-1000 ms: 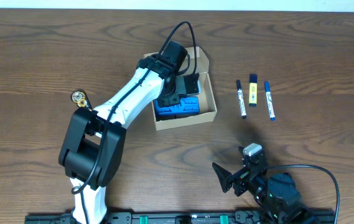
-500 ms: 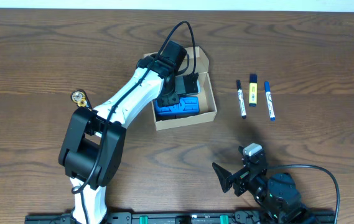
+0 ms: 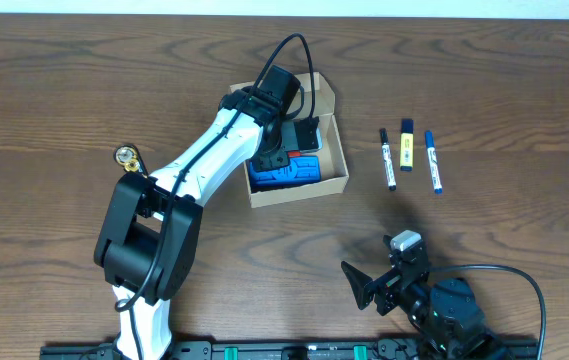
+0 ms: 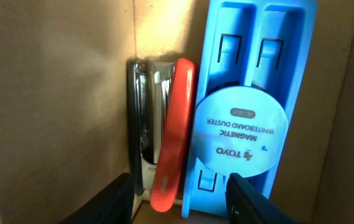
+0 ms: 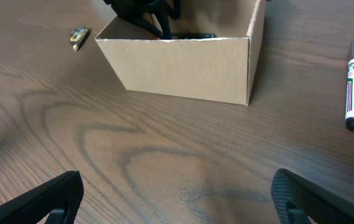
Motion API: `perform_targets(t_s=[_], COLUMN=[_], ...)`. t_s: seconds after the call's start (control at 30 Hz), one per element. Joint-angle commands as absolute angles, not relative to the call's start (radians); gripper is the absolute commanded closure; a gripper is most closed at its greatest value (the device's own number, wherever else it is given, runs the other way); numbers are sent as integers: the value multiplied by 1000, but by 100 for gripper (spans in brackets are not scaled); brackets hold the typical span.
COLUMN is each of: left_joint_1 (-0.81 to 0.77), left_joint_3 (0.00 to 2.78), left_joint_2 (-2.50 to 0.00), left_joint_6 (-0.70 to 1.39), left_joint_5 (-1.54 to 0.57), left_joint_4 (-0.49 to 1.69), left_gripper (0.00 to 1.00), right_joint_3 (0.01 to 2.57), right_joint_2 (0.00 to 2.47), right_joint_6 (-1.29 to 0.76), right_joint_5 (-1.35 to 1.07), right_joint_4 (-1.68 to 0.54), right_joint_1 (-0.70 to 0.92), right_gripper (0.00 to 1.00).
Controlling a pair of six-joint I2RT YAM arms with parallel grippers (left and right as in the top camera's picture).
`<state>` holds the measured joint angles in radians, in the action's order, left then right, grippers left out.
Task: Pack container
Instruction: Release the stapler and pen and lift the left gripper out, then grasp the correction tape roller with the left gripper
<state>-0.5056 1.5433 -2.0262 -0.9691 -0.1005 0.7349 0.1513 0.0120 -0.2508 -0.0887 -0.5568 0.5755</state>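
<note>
The tan cardboard container (image 3: 336,152) stands open at mid-table, its flap (image 3: 322,92) folded back. Inside lie a blue magnetic whiteboard duster (image 3: 294,174) (image 4: 249,93) and a red-and-chrome stapler (image 4: 166,140), side by side along the box wall. My left gripper (image 3: 286,140) (image 4: 180,200) is open inside the box, just above them, its fingers straddling the stapler's end and the duster's edge without touching either. My right gripper (image 3: 376,285) (image 5: 180,199) is open and empty, low over the table in front of the container (image 5: 183,59).
Right of the box lie a black marker (image 3: 388,159) (image 5: 353,84), a yellow-and-blue highlighter (image 3: 406,146) and a blue marker (image 3: 432,162). A small brass object (image 3: 126,156) (image 5: 77,36) lies left of the box, beside the left arm.
The left gripper has opened wider inside the box, and a bit of the red stapler now shows beside it in the overhead view. The right arm has not moved.
</note>
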Motion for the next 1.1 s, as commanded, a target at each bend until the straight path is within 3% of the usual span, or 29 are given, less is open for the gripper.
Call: perform_targets(t_s=[0.0,0.33,0.53,0.67,0.77,0.93,1.07], left_joint_1=[-503,-521,-495,-414,-300,-139,-28], left_joint_3=[1552,1625,1658,1658,1658,1658,1655], left_joint_2=[-2033,-1903,-1708,-1604,-1564,-1573,-1600], left_joint_6=[-964,-793,-536,-242,-35,121,235], left_joint_5=[-82,-19,2,176,255,238,235], left_joint_4=[737,744,745,775,853,955,1023], left_gripper=[52,58,54,60,52,49,28], right_joint_3=[147,147,147,147,147,147,147], right_joint_2=[7,7,7,7,7,7,7], right_joint_6=[-234,-234,-234,-234,-234,-234,-234], right_joint_5=[-78,-78,-78,-78,-78,-78,-78], right_joint_4=[-557,-557,-557,-557,-557,-557,-557], right_joint_1=[583,583,583,583,583,583,583], right_gripper=[1,1,1,1,1,1,1])
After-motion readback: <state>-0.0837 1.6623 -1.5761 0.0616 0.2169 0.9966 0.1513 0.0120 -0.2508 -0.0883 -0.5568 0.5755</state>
